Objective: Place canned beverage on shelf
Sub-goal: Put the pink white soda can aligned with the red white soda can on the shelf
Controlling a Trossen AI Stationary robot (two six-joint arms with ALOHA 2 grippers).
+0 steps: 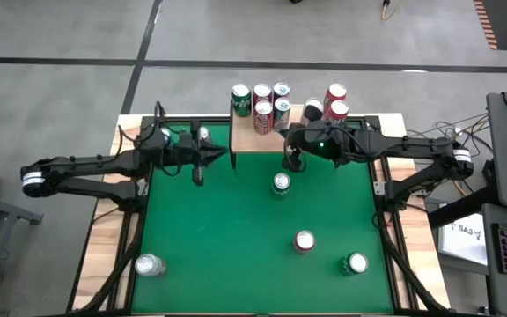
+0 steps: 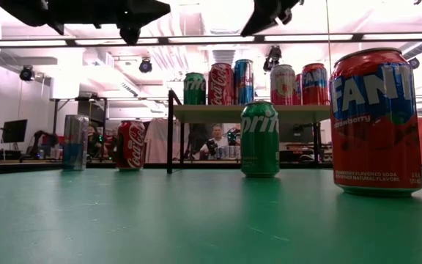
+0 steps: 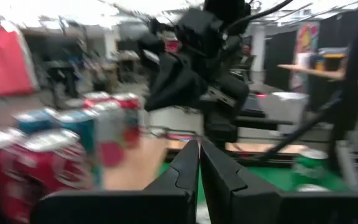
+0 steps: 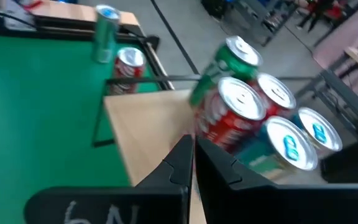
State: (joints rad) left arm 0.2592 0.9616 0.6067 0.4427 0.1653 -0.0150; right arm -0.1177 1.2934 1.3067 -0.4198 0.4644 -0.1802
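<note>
Already the shelf (image 1: 252, 141) is crowded, so the right gripper (image 1: 294, 164), pinched shut and empty beside it, may topple stacked cans (image 1: 262, 104) while reaching the green can (image 1: 280, 184) on the surface (image 1: 201, 238); left gripper (image 1: 197, 176) also shut.

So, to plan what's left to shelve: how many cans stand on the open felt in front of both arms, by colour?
Green cans: 2
Red cans: 2
Silver can: 1
Blue-and-silver can: 1
Total: 6
</note>
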